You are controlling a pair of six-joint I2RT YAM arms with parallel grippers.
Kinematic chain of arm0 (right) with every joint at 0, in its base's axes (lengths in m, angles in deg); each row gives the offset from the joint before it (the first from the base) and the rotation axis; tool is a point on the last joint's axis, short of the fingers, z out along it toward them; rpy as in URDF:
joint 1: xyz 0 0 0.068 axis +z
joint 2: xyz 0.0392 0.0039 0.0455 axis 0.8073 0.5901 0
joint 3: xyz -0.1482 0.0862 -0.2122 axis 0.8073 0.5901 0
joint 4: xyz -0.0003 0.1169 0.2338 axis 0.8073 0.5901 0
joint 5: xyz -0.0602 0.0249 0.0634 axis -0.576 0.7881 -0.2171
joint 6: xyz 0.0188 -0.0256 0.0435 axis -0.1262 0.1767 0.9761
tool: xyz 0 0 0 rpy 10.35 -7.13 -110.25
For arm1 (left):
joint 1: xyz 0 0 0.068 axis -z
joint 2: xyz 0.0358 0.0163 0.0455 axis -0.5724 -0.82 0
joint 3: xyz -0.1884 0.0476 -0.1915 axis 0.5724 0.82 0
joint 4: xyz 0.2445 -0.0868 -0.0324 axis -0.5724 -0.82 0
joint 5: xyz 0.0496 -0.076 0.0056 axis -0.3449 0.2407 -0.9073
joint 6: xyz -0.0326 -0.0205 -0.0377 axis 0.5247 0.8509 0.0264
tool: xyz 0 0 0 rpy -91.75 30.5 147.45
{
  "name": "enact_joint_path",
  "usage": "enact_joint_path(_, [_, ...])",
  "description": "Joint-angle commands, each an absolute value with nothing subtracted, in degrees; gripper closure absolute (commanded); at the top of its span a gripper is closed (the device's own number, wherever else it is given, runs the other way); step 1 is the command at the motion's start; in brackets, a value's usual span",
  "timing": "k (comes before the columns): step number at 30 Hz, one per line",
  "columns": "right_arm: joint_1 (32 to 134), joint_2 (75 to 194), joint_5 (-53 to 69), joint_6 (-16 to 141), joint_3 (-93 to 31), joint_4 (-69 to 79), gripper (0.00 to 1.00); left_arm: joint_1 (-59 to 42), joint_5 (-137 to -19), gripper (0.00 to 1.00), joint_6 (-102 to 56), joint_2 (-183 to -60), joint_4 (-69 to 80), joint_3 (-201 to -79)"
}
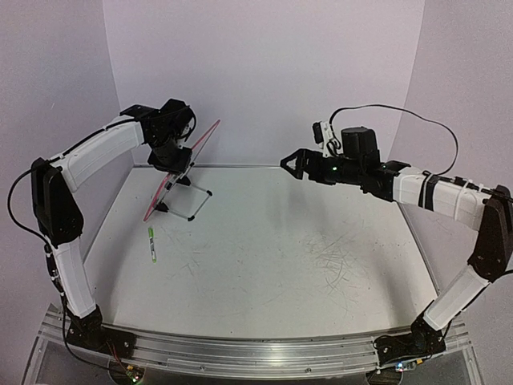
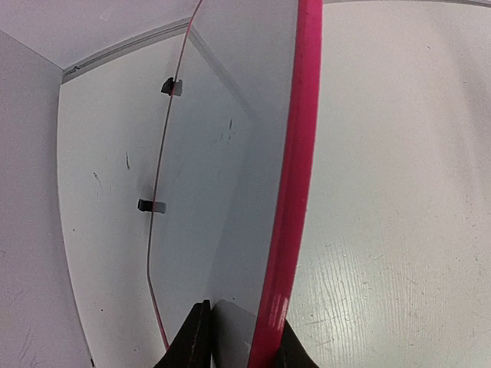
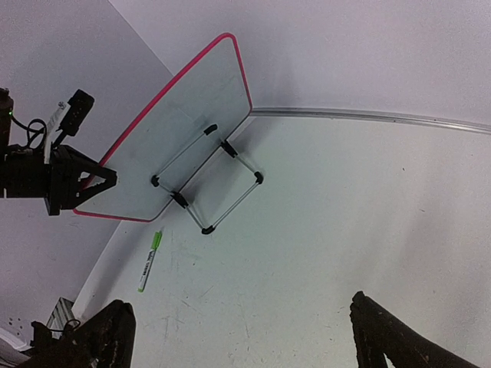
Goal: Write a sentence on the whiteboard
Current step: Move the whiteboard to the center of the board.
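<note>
Far L of the table (image 1: 321,265): L pincer (image 1: 178,158) narrowed onto the upper edge of the board (image 1: 207,135). In the wrist view, one dark finger (image 2: 196,337) on each side of the pink rim (image 2: 298,184), so gripping the board by the look of it. Board standing far-L on the table, tilted, propped on a silver wire stand (image 1: 195,205) w/ two feet. Long axis running near-L to far-R, so edge-on from overhead, just a pink line. Stand side turned toward the R arm, other face toward the L wall. No writing to be seen on either face in view, only faint grey specks. Just nearer than the board's low end and apart from it: green-and-white pen (image 1: 151,243) lying flat on the table, long axis approx. near-to-far, green end pointing away toward the board. Further R, scuffed tabletop. R pincer (image 1: 290,163) hovering above the table, jaws spread wide w/ nothing btwn them, tips aimed L toward the board, well apart from both board and pen. Judgement: task barely begun. Next move prob. turns on the pen, which lies down and L of the R pincer and nearer the L arm. L busy steadying the board, so likely a long reach across for R, w/ jaws closing across the pen's short width.
</note>
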State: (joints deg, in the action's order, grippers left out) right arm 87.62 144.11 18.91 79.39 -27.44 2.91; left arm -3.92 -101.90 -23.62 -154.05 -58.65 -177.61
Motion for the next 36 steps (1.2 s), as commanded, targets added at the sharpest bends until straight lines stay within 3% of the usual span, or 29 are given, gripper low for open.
enact_joint_path(1, [88.2,145.1,19.1,79.7,-27.7,0.0,0.02,-1.2,-90.2,1.0,-18.9,-156.2,-56.5,-181.5])
enact_joint_path(29, [90.5,146.0,18.2,82.8,-27.7,-2.4,0.02,8.7,-89.1,1.0,-8.2,-168.8,-61.3,-200.8])
enact_joint_path(31, [91.3,146.3,17.5,83.9,-27.6,-3.1,0.02,8.7,-90.1,0.94,-8.0,-169.0,-61.2,-201.1])
enact_joint_path(36, [94.0,146.9,12.7,88.4,-27.5,-4.7,0.02,8.7,-92.8,0.65,-8.8,-168.2,-60.8,-202.3])
